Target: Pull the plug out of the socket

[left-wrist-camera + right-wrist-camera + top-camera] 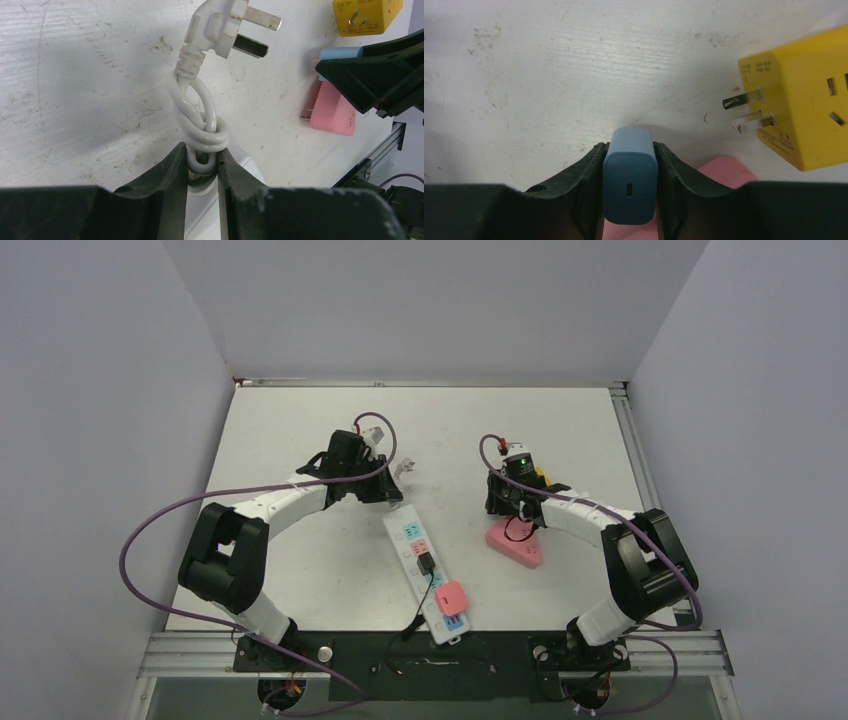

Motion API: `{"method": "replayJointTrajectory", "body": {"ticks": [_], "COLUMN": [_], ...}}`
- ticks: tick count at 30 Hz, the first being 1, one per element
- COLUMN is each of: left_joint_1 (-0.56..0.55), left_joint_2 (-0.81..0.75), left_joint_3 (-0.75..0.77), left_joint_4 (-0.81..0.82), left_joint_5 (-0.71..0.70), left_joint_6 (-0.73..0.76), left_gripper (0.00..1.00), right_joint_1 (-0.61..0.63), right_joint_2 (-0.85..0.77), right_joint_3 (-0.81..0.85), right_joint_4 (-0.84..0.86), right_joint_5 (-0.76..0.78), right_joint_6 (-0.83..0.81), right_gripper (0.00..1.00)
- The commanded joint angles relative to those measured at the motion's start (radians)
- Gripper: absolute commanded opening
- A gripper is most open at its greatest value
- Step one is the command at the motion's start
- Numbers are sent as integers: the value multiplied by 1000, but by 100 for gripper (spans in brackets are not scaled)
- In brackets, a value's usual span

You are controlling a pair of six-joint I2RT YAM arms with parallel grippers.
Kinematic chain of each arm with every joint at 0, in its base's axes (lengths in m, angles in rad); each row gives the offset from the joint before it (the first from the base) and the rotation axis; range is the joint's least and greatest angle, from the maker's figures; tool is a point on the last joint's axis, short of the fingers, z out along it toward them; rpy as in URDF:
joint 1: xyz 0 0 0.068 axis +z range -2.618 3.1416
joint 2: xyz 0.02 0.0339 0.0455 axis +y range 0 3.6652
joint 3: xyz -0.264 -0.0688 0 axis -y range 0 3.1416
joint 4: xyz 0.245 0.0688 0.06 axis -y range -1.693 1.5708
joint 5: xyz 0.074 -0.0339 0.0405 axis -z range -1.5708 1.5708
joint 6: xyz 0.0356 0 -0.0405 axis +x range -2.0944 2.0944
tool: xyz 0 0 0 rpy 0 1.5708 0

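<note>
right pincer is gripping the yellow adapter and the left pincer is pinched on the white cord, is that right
Not quite. The right pincer grips a blue charger, not the yellow adapter, which lies free beside it, as the right wrist view shows. The left pincer is indeed pinched on the white cord.

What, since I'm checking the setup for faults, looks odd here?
The socket's short white cord is tied in a knot, its plug held unplugged above the table; the left gripper is shut on that knot. Otherwise, the right gripper holds a blue charger.
</note>
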Motion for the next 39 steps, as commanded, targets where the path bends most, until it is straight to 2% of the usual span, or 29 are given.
{"method": "replayJointTrajectory", "body": {"ticks": [1, 4, 8, 14, 20, 25, 31, 39], "left_joint_1": [5, 5, 5, 5, 5, 6, 6, 8], "left_joint_2": [-42, -41, -41, -39, -36, -36, -34, -34], "left_joint_3": [38, 38, 40, 41, 41, 40, 40, 39], "left_joint_4": [66, 67, 66, 66, 66, 64, 63, 63], "left_joint_5": [37, 38, 40, 42, 39, 34, 33, 37], "left_joint_6": [-5, -5, -6, -5, -5, -5, -3, -4], "left_gripper": [0, 0, 0, 0, 0, 0, 0, 0], "right_joint_1": [-16, -15, -15, 14, 149, 300, 510, 664], "right_joint_2": [35, 37, 5, -151, -293, -318, -272, -144], "right_joint_3": [12, 17, 25, 14, 18, 23, 78, 147], "right_joint_4": [50, 49, 25, -19, -89, -102, -154, -203], "right_joint_5": [11, 12, 23, 16, 23, -17, 98, 232], "right_joint_6": [-8, -7, -13, -15, 20, 54, 87, 112], "right_gripper": [37, 57, 77, 93, 94, 90, 88, 83]}}
